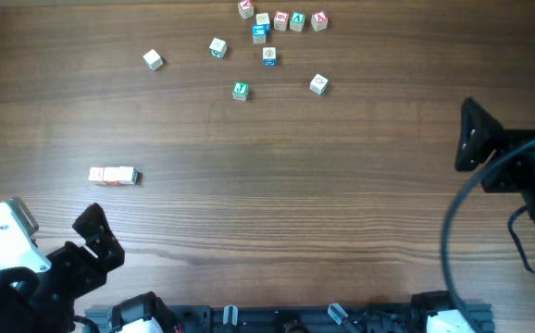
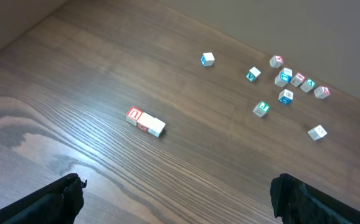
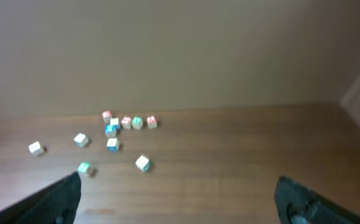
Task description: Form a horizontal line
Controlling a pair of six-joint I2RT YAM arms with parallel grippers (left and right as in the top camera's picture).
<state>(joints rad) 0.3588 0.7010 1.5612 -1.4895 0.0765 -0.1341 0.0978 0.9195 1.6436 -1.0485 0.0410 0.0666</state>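
A row of tiny pale wooden cubes (image 1: pixel 113 176) lies touching on the brown wooden surface (image 1: pixel 295 185). The left gripper (image 2: pixel 180 190) and right gripper (image 3: pixel 177 196) are spread wide.

Too small to read overhead: marks on the horizontal line (image 1: pixel 113 176) near the counter's left edge. Blurred in the right wrist view: loose cubes (image 3: pixel 111 144). Cropped by the bottom edge: left gripper (image 2: pixel 179 202), right gripper (image 3: pixel 180 199).

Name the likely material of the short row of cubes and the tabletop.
The short row of cubes: probably pale unfinished wood, matte faces with printed red marks; too small to be sure. The tabletop: wood or wood-look laminate, brown with streaky grain and a mild sheen.
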